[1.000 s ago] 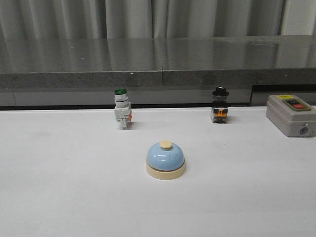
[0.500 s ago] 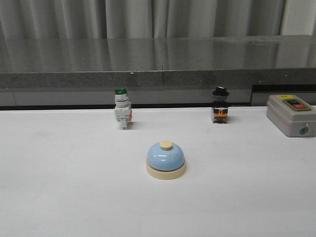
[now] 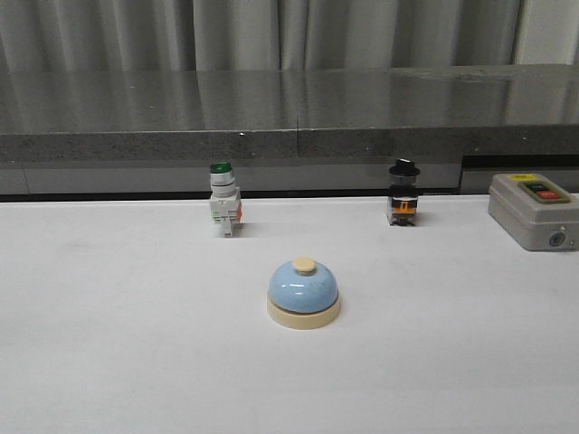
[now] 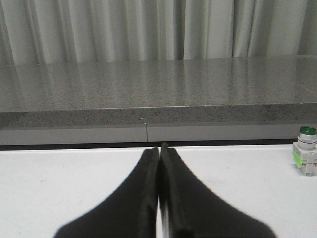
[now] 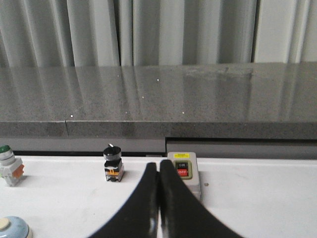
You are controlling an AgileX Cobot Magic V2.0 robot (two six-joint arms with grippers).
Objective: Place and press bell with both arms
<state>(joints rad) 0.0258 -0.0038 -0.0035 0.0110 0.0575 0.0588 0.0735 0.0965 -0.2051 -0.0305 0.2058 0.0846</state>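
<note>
While sitting clear of bell, left gripper and right gripper both clenched empty, risking nudging it when closing in.

— How are your claws sitting?
— I'm keeping the left claw pinched together, fingers touching along their length, gripping nothing.
— And the right?
— I'm holding the right claw the same, fingers pressed together.
</note>
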